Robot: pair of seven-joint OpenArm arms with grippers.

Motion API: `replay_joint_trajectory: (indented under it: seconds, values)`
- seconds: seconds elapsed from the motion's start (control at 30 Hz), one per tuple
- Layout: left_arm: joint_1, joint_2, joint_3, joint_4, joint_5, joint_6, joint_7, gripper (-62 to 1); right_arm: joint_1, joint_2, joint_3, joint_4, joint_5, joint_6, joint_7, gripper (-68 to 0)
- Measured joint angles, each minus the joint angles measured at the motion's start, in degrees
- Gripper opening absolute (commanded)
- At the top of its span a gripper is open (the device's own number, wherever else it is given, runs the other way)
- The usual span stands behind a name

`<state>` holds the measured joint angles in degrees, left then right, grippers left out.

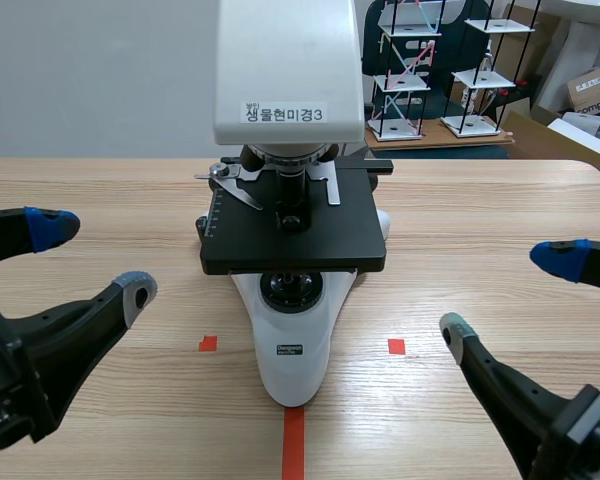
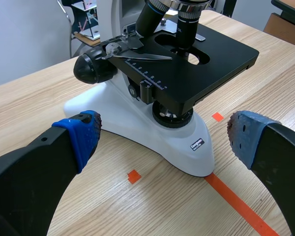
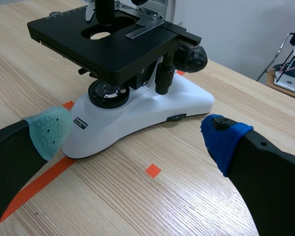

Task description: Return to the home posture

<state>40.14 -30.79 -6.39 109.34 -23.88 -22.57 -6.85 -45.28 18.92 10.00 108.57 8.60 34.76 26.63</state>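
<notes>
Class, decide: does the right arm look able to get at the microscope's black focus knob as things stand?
Probably yes. The right end effector is open beside the microscope, and nothing stands between it and the focus knob.

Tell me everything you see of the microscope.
The white-bodied microscope with black stage stands upright on the light wooden table, its base at the orange tape line's end. Its stage bears metal clips, objective lenses point down over its hole, black focus knobs sit on both sides, and the head carries a printed label. The open left claw and right claw flank it without touching.
</notes>
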Motion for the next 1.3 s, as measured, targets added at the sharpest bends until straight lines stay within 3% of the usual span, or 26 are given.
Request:
replay_joint_trajectory:
  seconds: [1.3]
  values:
    - [0.0,0.0,0.0,0.0,-0.02,0.07,1.46,-6.7,0.0,0.0,0.0,0.0,0.31,0.0,-0.09,-9.8]
